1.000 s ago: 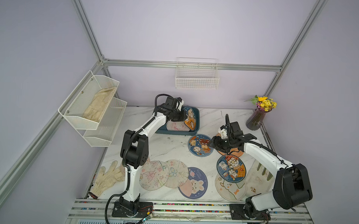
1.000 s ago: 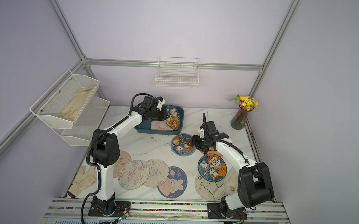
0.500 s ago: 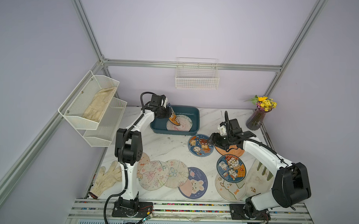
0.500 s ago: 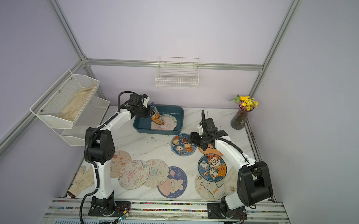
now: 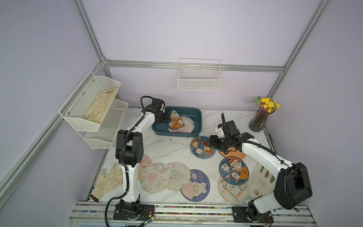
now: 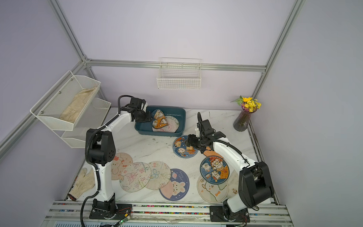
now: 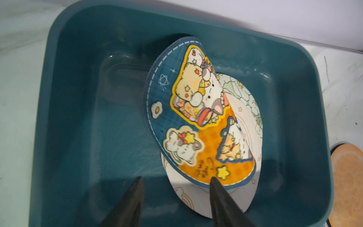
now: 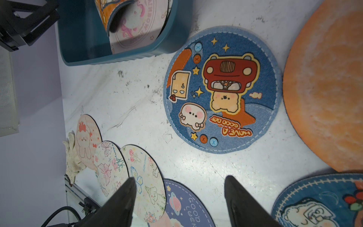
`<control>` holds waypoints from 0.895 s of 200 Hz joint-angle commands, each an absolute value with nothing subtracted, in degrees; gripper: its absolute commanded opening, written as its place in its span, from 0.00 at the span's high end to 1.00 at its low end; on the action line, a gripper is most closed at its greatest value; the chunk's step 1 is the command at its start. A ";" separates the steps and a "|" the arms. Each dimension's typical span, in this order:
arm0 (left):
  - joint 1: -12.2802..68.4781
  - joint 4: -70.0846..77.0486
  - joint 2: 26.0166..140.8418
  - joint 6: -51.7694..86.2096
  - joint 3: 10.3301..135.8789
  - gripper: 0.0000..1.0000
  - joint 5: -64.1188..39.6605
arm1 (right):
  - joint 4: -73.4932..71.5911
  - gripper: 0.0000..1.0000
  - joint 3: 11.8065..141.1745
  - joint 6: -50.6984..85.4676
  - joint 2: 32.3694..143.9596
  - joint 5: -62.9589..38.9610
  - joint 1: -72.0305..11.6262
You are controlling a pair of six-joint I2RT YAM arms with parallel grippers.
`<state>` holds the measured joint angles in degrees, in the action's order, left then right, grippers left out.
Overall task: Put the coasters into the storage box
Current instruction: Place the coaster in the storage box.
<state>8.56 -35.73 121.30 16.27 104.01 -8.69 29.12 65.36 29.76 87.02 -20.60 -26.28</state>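
The teal storage box (image 5: 175,135) (image 6: 160,134) (image 7: 64,110) stands at the back of the table. Inside it a curled blue-and-orange cat coaster (image 5: 175,121) (image 6: 159,121) (image 7: 196,125) leans on a flat white coaster (image 5: 188,126) (image 7: 196,198). My left gripper (image 5: 166,118) (image 6: 149,118) (image 7: 176,178) is open at the box's left end, one fingertip against the curled coaster's edge. My right gripper (image 5: 210,143) (image 6: 188,142) (image 8: 179,178) hangs open and empty over a denim bear-and-car coaster (image 5: 200,150) (image 8: 222,90), beside a plain orange coaster (image 5: 235,155) (image 8: 330,94). Several more coasters (image 5: 196,185) lie along the front.
A vase of flowers (image 5: 259,121) stands at the back right. Cream gloves lie at the front left (image 5: 108,181) and in the white wall rack (image 5: 97,107). A white wire basket (image 5: 199,77) hangs on the back wall. The arm bases sit on the front rail.
My left gripper drew back from over the box to its left end and opened, letting go of the blue-and-orange coaster, which now leans curled in the box. My right gripper barely shifted.
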 commanded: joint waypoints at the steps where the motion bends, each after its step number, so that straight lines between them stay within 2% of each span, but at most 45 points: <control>1: 8.01 -35.77 117.82 14.90 101.30 0.41 -8.63 | 29.09 0.27 67.39 30.93 87.83 -18.48 -27.28; 34: 8.05 -35.30 116.49 15.52 100.19 0.33 -10.43 | 29.61 0.27 68.09 30.93 87.89 -17.51 -28.23; 86: 8.68 -34.37 113.77 15.65 98.27 0.12 -12.12 | 30.39 0.27 68.01 30.51 87.40 -15.80 -28.63; 145: 11.55 -32.64 108.27 17.46 93.37 0.06 -17.40 | 28.92 0.23 67.31 28.00 89.07 -13.45 -28.30; 179: 15.54 -29.76 103.70 20.76 87.28 0.04 -20.65 | 28.30 0.23 68.20 24.61 92.03 -14.52 -25.44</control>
<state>12.56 -33.23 108.49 17.76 92.14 -16.29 28.75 66.98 27.66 89.82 -15.18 -27.51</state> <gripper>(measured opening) 0.955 0.771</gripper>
